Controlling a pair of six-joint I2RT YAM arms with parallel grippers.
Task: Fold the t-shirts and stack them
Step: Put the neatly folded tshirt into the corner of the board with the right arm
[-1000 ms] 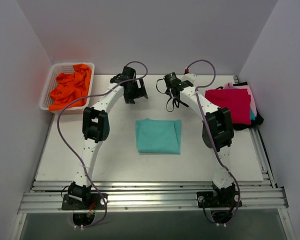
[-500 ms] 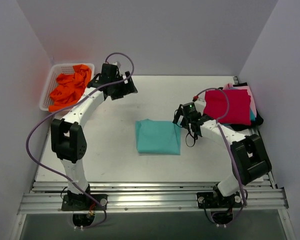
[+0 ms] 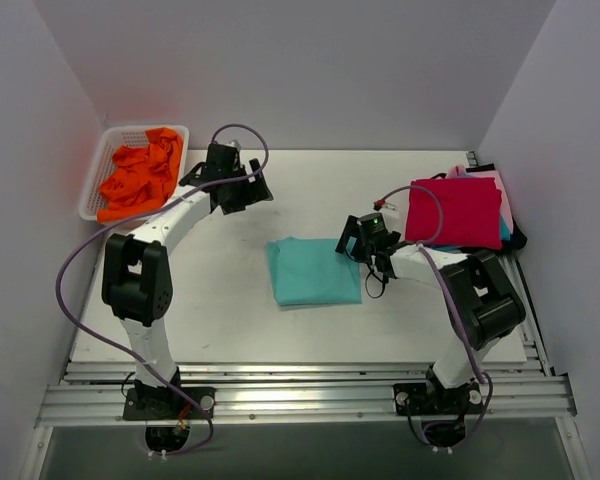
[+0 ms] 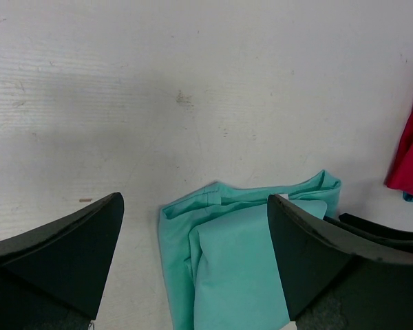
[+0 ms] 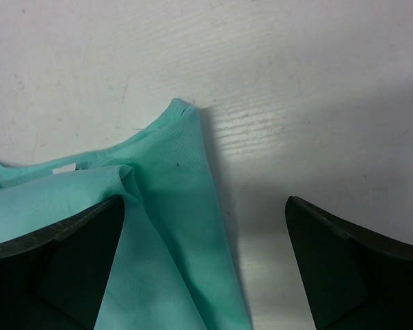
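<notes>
A folded teal t-shirt [image 3: 315, 271] lies at the middle of the table. My right gripper [image 3: 351, 243] is open and low at its far right corner; in the right wrist view [image 5: 205, 206] the shirt's edge [image 5: 172, 220] lies between the fingers. My left gripper [image 3: 246, 190] is open and empty, above the table beyond the shirt's far left; the left wrist view [image 4: 195, 206] looks down at the teal shirt [image 4: 248, 254]. A folded red shirt [image 3: 456, 211] tops a stack at the right. Orange shirts [image 3: 140, 175] fill a white basket [image 3: 96, 170].
The stack under the red shirt shows pink, teal and black edges [image 3: 505, 232] near the table's right rail. The red shirt's edge [image 4: 409, 155] shows at the right of the left wrist view. White walls close in the back and both sides.
The right arm swung forward and down to the teal shirt's right edge. The left arm swung left toward the basket. The teal shirt has shifted slightly left.
</notes>
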